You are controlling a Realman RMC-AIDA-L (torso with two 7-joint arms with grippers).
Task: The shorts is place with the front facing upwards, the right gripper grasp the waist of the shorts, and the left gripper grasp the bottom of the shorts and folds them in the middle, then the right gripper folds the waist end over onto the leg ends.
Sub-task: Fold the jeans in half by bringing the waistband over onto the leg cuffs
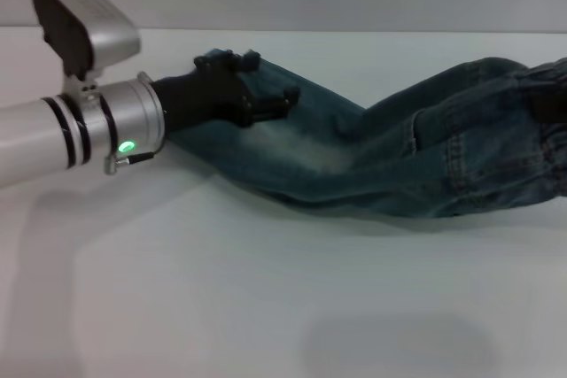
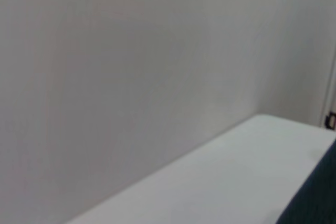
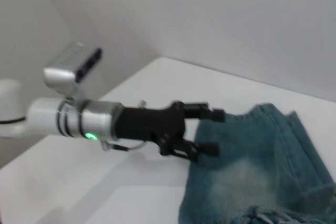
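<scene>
The blue denim shorts (image 1: 399, 157) lie stretched across the white table (image 1: 266, 307), doubled lengthwise, with a pale faded patch midway. The bottom of the shorts (image 1: 213, 141) is at the left, and the waist of the shorts (image 1: 551, 152) runs off the right edge. My left gripper (image 1: 273, 77) hovers over the leg ends. In the right wrist view the left gripper (image 3: 212, 129) is open at the corner of the shorts (image 3: 252, 177), its black fingers (image 3: 206, 148) spread and holding nothing. A dark shape at the waist looks like my right gripper (image 1: 554, 102), mostly out of frame.
A grey wall stands behind the table's far edge. The left wrist view shows only that wall, a strip of table (image 2: 231, 171) and a dark corner of denim (image 2: 315, 200). Bare tabletop lies in front of the shorts.
</scene>
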